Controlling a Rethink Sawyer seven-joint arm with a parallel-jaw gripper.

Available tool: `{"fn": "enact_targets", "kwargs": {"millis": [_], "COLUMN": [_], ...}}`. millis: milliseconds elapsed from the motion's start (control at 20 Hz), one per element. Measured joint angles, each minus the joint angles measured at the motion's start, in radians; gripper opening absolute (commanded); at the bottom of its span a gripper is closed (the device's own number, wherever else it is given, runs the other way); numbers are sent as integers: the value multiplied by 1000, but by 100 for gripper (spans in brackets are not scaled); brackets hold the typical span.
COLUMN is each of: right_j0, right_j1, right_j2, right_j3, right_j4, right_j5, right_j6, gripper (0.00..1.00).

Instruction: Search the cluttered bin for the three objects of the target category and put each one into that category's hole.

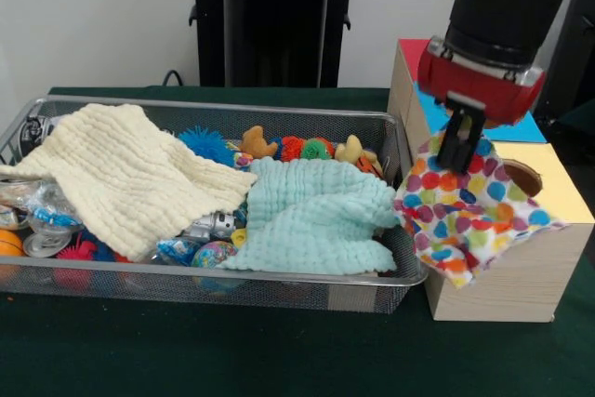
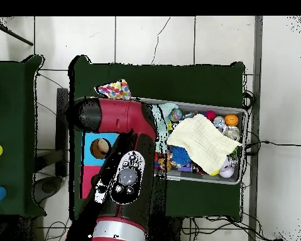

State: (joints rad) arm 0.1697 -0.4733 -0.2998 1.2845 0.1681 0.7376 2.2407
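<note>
The claw pinches the polka-dot cloth from above — it hangs in front of the wooden box — just beside the wire bin.

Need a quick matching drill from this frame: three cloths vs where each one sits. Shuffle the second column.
Things:
1. cream cloth
2. mint cloth
3. polka-dot cloth

Places:
A. hanging from the gripper, in front of the wooden box
B. in the wire bin, at its end nearest the box
C. in the bin, at its end farthest from the box

Pairs: 1-C, 2-B, 3-A
</note>
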Motion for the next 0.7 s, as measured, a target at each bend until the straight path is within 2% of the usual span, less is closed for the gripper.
{"fn": "enact_targets", "kwargs": {"millis": [250,700], "right_j0": [17,24], "right_j1": [-56,-84], "right_j2": [3,16], "right_j3": [-1,-3], "right_j4": [0,0], "right_j5": [154,174], "right_j6": [0,0], "gripper": [0,0]}}
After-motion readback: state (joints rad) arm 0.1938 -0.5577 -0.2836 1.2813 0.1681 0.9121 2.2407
